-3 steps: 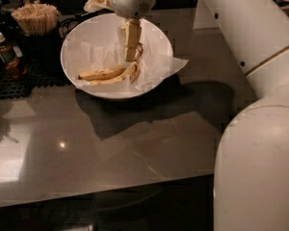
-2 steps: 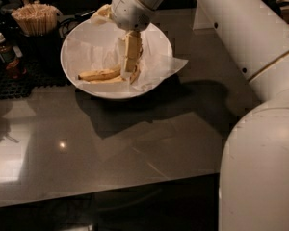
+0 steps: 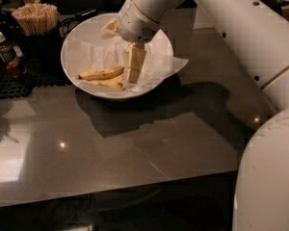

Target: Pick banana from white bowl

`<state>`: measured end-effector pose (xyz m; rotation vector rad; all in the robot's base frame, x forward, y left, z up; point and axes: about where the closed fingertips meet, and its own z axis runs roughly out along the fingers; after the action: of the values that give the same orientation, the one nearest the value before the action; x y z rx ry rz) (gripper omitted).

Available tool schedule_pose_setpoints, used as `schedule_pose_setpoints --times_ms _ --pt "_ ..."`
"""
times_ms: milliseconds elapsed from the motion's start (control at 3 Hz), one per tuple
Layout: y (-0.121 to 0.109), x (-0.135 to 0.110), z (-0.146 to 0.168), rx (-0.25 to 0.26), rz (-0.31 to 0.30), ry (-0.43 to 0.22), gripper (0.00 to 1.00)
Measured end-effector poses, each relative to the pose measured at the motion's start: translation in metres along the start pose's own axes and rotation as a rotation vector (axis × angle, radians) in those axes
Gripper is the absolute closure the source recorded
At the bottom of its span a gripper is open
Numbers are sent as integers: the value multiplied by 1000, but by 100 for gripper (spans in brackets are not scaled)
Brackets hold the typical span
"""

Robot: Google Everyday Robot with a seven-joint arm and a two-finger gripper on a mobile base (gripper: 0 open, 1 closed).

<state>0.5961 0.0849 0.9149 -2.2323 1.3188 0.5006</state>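
The white bowl with its crumpled white paper liner stands at the back left of the dark table. A yellow banana lies in the bowl's front part, with a pale piece just below it. My gripper reaches down at a slant from the white wrist into the bowl, at the banana's right end and touching or nearly touching it. It is open and does not have hold of the banana.
A cup of wooden sticks and a small brown bottle stand on a black mat left of the bowl. My white arm crosses the right side. The table's front edge runs along the bottom.
The arm and wrist have swung a little over the bowl. The gripper has come down to the banana's right end, and the banana has not moved.
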Motion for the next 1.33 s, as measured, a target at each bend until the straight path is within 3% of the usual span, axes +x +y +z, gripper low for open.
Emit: schedule_pose_setpoints --times_ms 333,667,1333 --pt "-4 -8 -4 -6 -31 3 0" --pt "-18 -15 -2 -43 -88 2 0" --pt "-38 -6 7 -55 -137 -106 0"
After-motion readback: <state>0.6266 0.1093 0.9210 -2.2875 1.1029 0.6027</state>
